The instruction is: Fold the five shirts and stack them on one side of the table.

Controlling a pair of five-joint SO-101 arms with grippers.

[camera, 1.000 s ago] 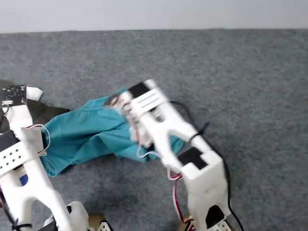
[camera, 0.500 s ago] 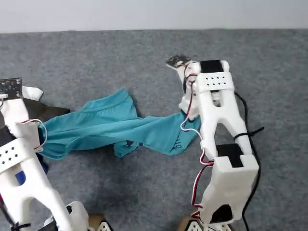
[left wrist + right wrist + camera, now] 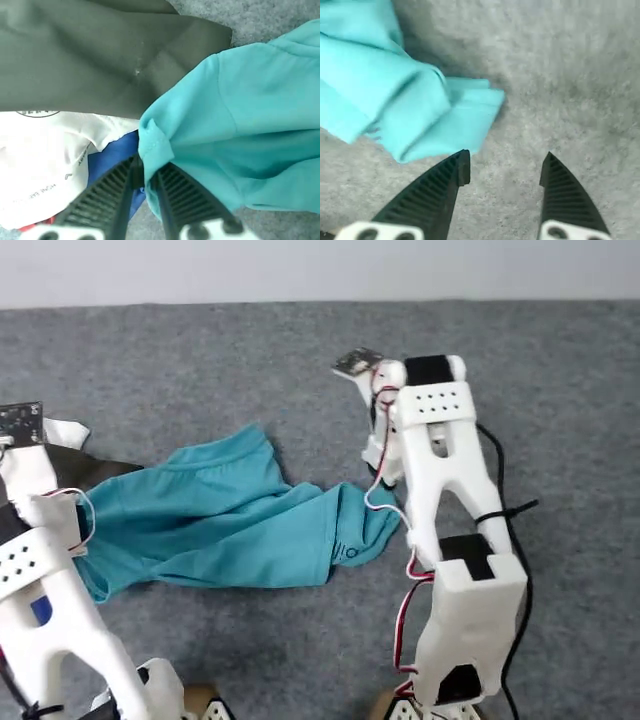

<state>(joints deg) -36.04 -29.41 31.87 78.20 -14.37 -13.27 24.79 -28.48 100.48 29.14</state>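
Shirt: the teal shirt point(image 3: 230, 525) lies crumpled and half spread on the grey table point(image 3: 500, 360), running from the left edge toward the middle, with its right end bunched into a loose fold.
Left gripper: the left gripper point(image 3: 145, 170) is closed narrow on a hemmed corner of the teal shirt near the table's left edge, with cloth pinched between the ribbed pads.
Right gripper: the right gripper point(image 3: 505, 167) stands wide and holds nothing, over bare table just beside the shirt's bunched right end.
Pile: a dark olive shirt point(image 3: 100, 55), a white shirt point(image 3: 40, 165) and a blue garment point(image 3: 112, 157) lie overlapped at the left edge, partly under the teal one.
Handling: the fabric looks light, thin and limp. It will likely sag, drag on the rough table covering and slip out of a shallow pinch.
Where to hold: hems and corners look best, since their doubled cloth gives the pads something to bite. The right side probably needs a hold on the far corner, so the shirt can be drawn flat between both arms before folding.
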